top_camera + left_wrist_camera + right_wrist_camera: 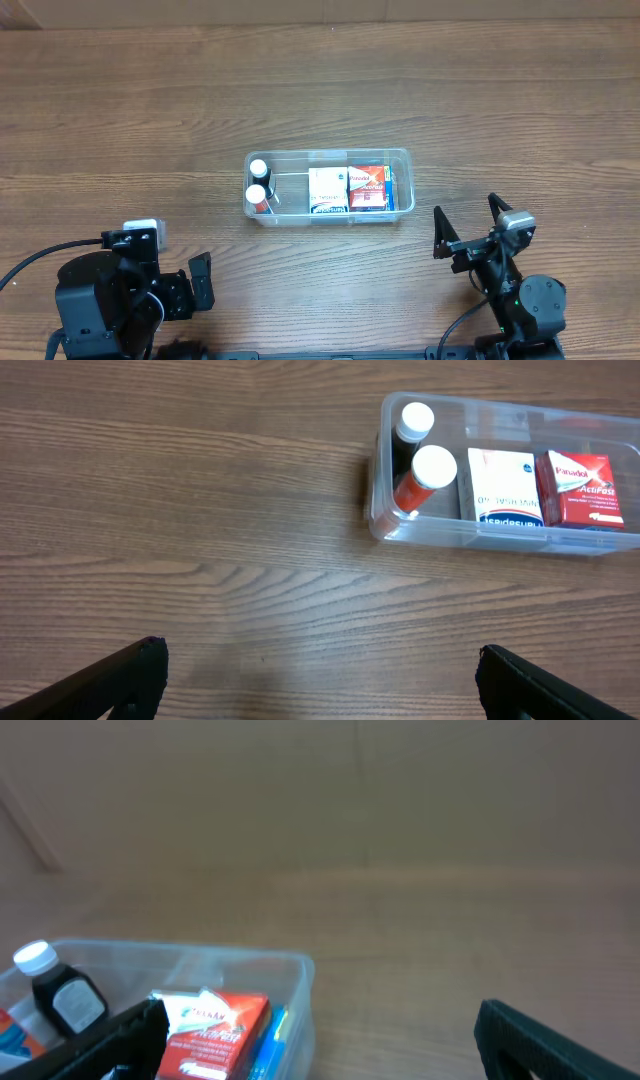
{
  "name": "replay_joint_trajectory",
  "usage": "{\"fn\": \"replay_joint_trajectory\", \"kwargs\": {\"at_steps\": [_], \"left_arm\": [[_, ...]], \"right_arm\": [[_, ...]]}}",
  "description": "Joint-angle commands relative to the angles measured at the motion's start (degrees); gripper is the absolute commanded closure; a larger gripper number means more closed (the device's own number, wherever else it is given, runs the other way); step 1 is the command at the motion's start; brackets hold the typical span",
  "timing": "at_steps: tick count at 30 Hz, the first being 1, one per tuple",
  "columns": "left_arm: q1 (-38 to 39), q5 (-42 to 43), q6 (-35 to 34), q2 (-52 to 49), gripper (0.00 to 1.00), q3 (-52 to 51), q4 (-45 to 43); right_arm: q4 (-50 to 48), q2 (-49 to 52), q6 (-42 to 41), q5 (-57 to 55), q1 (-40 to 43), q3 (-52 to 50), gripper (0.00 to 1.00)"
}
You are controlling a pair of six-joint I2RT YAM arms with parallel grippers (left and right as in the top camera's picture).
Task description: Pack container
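Note:
The clear plastic container (400, 158) sits mid-table. It holds a dark bottle (259, 168) and an orange bottle (258, 195), both white-capped, at its left end, a white box (327, 190) in the middle, and a red box (367, 188) with a blue box (390, 189) at the right. It also shows in the left wrist view (385, 530) and in the right wrist view (300, 970). My left gripper (203, 283) is open and empty, near the front left. My right gripper (466, 224) is open and empty, front right of the container.
The wooden table (120, 120) stretches all around the container. A pale wall edge runs along the far side (330, 10). Both arm bases stand at the front edge.

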State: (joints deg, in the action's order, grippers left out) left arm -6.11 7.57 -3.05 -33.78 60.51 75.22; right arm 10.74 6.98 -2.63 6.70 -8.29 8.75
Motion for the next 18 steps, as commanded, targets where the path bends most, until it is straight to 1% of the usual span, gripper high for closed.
{"fn": "replay_joint_trajectory", "kwargs": {"at_steps": [1, 3, 5, 7, 18], "left_arm": [[-0.1, 0.9, -1.2, 0.5, 0.0, 0.0, -0.2], [-0.1, 0.9, -1.2, 0.5, 0.0, 0.0, -0.2], [-0.1, 0.9, -1.2, 0.5, 0.0, 0.0, -0.2], [-0.1, 0.9, -1.2, 0.5, 0.0, 0.0, -0.2], [-0.1, 0.9, -1.2, 0.5, 0.0, 0.0, -0.2]], "right_arm": [[-8.9, -4.4, 4.6, 2.0, -0.1, -7.1, 0.0], [-6.6, -6.9, 4.9, 0.2, -0.1, -8.3, 0.0], [-6.3, -6.8, 5.9, -4.1, 0.4, -8.3, 0.0], [-6.1, -6.8, 5.6, -5.5, 0.6, -8.3, 0.0], [-6.0, -6.8, 5.7, -5.6, 0.6, -8.3, 0.0]]}}
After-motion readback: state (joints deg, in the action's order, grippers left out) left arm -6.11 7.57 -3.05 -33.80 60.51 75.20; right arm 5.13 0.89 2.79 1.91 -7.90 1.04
